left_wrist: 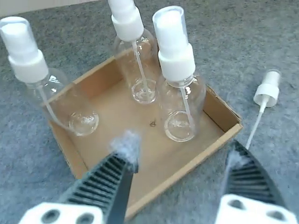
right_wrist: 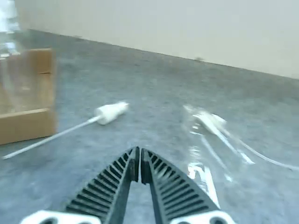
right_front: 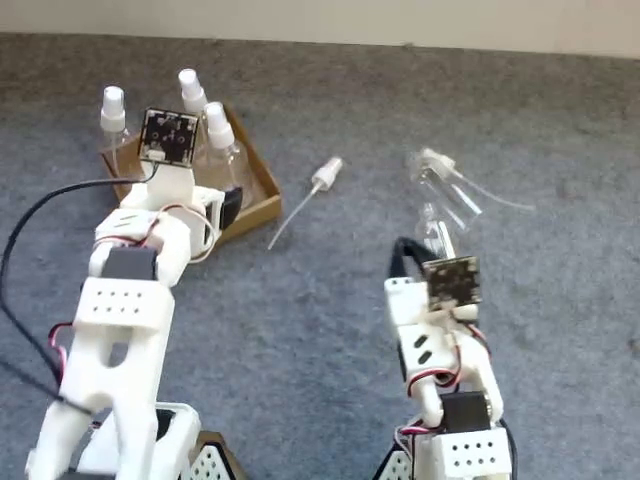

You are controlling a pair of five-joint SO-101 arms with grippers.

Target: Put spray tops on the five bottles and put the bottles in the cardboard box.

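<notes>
Bottles in the box: I count three, a first bottle (left_wrist: 70,109), a second bottle (left_wrist: 140,65) and a third bottle (left_wrist: 182,100). All stand upright inside the cardboard box (right_front: 265,185).
Bottles outside the box: I am sure of one lying bottle (right_front: 447,195) on the right part of the grey surface (right_front: 330,330). There is more clear glass closer to the right arm, but I cannot tell if it is another bottle.
Spray tops: three are mounted on the bottles in the box. Two more lie free, a loose spray top (right_front: 325,175) and a second spray top (right_front: 430,160).
Look of the bottles: clear and round-shouldered, each with a white top under a clear cap and a thin tube going down to the bottom.
Look of the free tops: white head with a long thin tube. The second spray top lies against the lying bottle.
Left pincer (left_wrist: 180,156): partly open and empty, above the near edge of the box, with the third bottle just ahead of it.
Right pincer (right_wrist: 139,154): fingers pressed together, holding nothing, low over the surface. The clear glass is near in front, and the loose spray top lies apart from it, toward the box.
</notes>
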